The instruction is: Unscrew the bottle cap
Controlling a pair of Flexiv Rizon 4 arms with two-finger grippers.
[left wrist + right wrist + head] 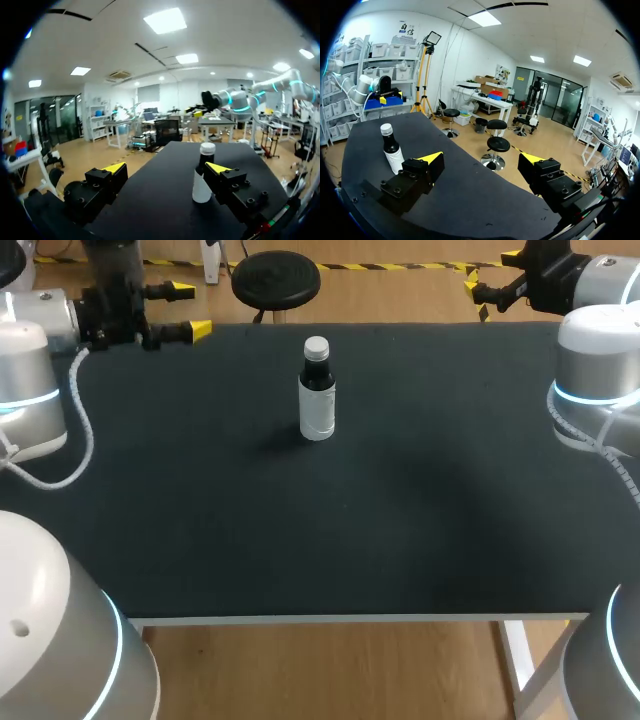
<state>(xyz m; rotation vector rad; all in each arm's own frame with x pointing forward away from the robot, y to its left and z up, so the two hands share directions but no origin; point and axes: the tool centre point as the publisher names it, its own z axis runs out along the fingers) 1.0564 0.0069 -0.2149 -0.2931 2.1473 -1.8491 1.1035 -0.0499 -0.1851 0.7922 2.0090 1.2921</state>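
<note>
Bottle (pixel 317 395): stood upright, desk (pixel 400 540) far edge, cap (pixel 316 346) on.
L gripper (pixel 190 309): held open.
R gripper (pixel 481 158): held open.

Wide, matte black table (pixel 420 530).

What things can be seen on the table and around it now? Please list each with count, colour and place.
table: one, black top, under the bottle.
bottle: one, dark with a white label, upright at the table's far middle, apart from both grippers.
cap: one, white, on the bottle's neck.
left gripper: one, black with yellow tips, open, at the far left corner.
right gripper: one, black with yellow tips, open, by the far right corner.
</note>
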